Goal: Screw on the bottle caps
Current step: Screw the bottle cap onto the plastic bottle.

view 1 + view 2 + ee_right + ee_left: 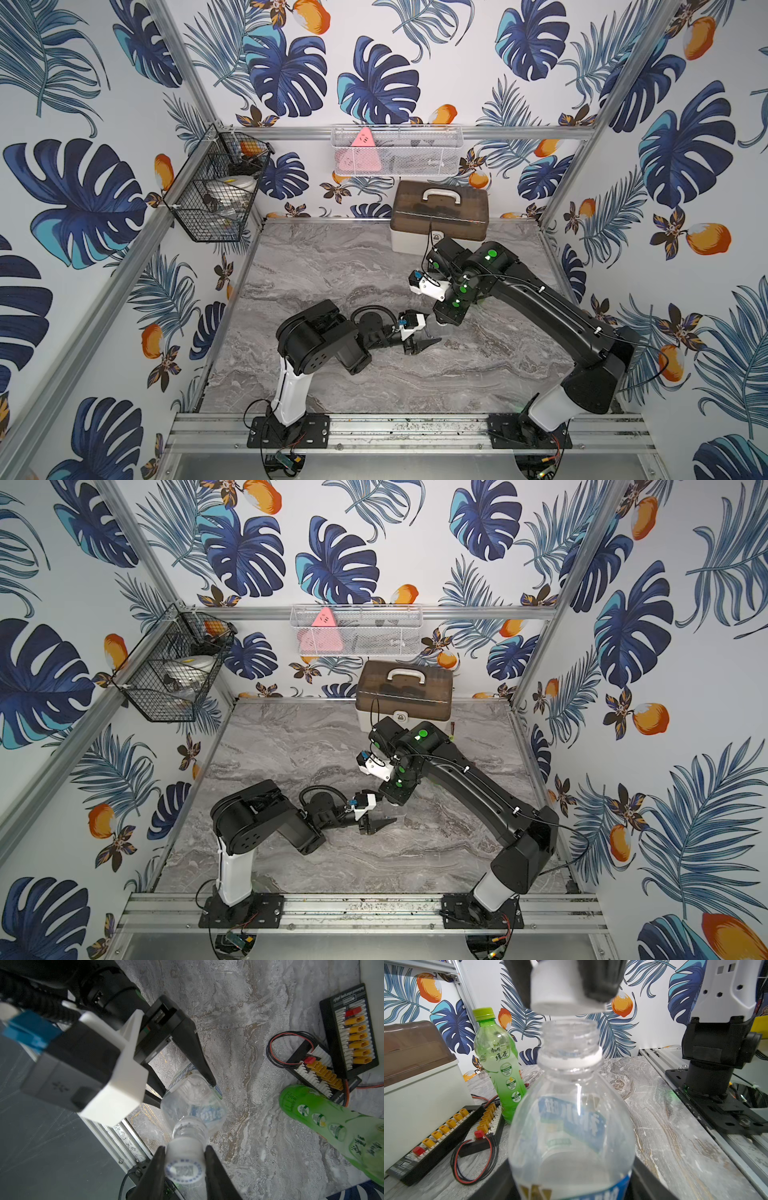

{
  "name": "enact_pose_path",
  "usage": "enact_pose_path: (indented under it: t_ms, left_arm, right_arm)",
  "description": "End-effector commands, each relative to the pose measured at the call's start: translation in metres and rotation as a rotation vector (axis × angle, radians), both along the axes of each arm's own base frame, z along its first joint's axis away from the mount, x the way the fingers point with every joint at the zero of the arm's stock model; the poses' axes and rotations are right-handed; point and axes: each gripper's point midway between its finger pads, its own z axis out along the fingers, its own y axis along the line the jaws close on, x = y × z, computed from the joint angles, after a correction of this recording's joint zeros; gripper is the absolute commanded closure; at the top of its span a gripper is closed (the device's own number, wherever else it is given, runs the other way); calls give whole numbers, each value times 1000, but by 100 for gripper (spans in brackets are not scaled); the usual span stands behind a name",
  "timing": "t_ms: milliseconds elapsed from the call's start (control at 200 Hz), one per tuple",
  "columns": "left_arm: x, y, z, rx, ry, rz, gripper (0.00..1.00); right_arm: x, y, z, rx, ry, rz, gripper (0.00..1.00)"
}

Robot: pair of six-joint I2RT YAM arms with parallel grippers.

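— Looking wide first: the marble table [332,270] is mostly bare, with a storage box [438,216] at the back and both arms meeting mid-table. Where are the bottles?
— The green bottle [500,1068] stands upright near that box, beside a connector board [446,1126]. Its yellow-green cap [484,1014] is seated on top (that one looks done, I'd say). The clear bottle [571,1126] is upright mid-table, right in the action.
— Who's got it?
— The left gripper [187,1094], pressed against the body from both sides, around the middle. My guess is that this stops the bottle spinning or tipping once the top gets twisted.
— And the right gripper [185,1153]?
— It points down from above, pinching the whitish cap [562,991] by its sides, open face down, so the wrist can turn it.
— On the threads yet?
— Not quite. It hangs just over the open neck [570,1036], roughly centred, with a sliver of gap in the left wrist view. Next call, I reckon: lower it squarely, then twist. A tilted start risks cross-threading.
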Motion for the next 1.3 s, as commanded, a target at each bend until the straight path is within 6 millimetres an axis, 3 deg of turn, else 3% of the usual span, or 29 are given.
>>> enact_pose_path:
  t_ms: [0, 245, 650, 916, 1291]
  left_arm:
    - [-3, 0, -13, 34, 54, -16, 33]
    - [-3, 0, -13, 34, 56, -15, 33]
    - [-4, -1, -12, 31, 52, -19, 33]
    - [-4, -1, -12, 32, 53, -19, 33]
    - [-5, -1, -12, 36, 50, -23, 33]
  right_arm:
    - [5, 0, -4, -19, -20, 3, 69]
    - [2, -2, -10, -41, 1, 3, 69]
    - [12, -12, -1, -90, -65, -22, 68]
    - [4, -4, -6, -55, -6, -12, 68]
    - [10, 2, -7, -44, -19, -22, 67]
